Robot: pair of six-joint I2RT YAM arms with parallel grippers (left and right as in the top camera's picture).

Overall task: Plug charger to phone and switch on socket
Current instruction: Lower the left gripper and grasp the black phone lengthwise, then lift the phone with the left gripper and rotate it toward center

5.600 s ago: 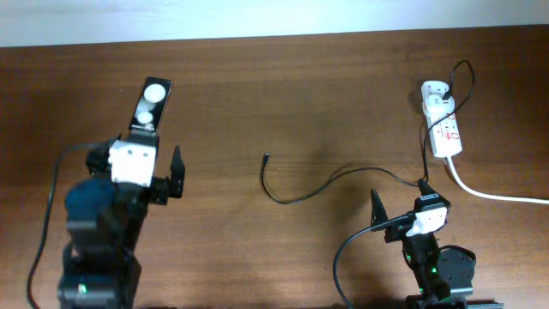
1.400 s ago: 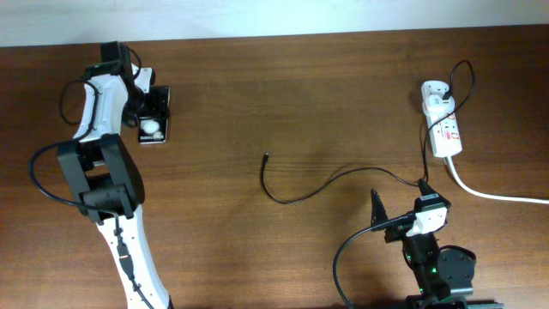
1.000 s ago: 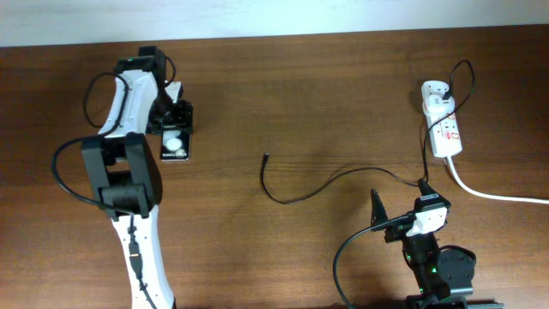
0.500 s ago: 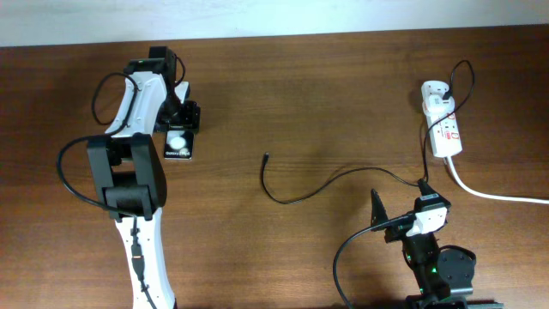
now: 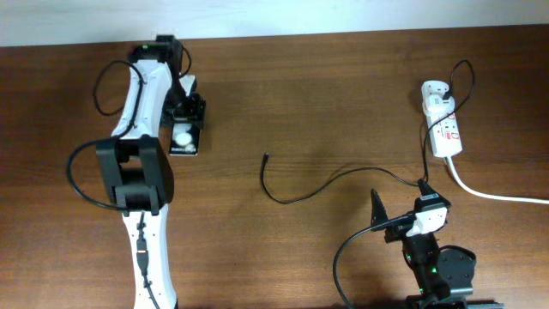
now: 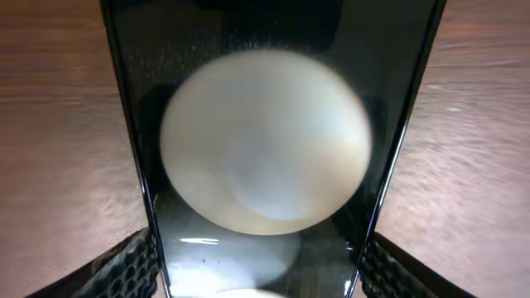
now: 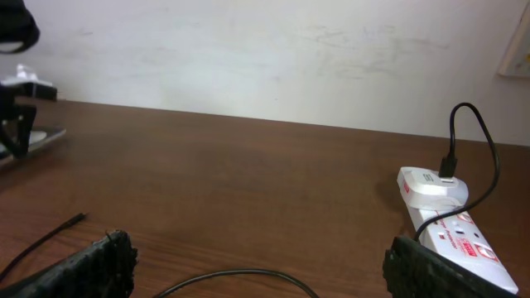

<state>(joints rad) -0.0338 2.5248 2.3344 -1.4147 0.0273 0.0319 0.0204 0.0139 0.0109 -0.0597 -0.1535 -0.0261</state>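
Your left jaws are clamping the phone by its long edges at the far left of the worktop. In the left wrist view the pads are pressing against both sides of the slab. The phone's long axis is running far-to-near, with its lettered end pointing toward the near edge; I cannot tell whether it is touching the worktop. The charger is lying in loose curves at mid-worktop, well apart from the phone, its connector tip pointing toward the far edge. The socket is lying at the far right, long axis far-to-near, with the white adapter sitting at its far end and the white cord leaving its near end. Your right jaws are standing wide apart, gripping nothing.
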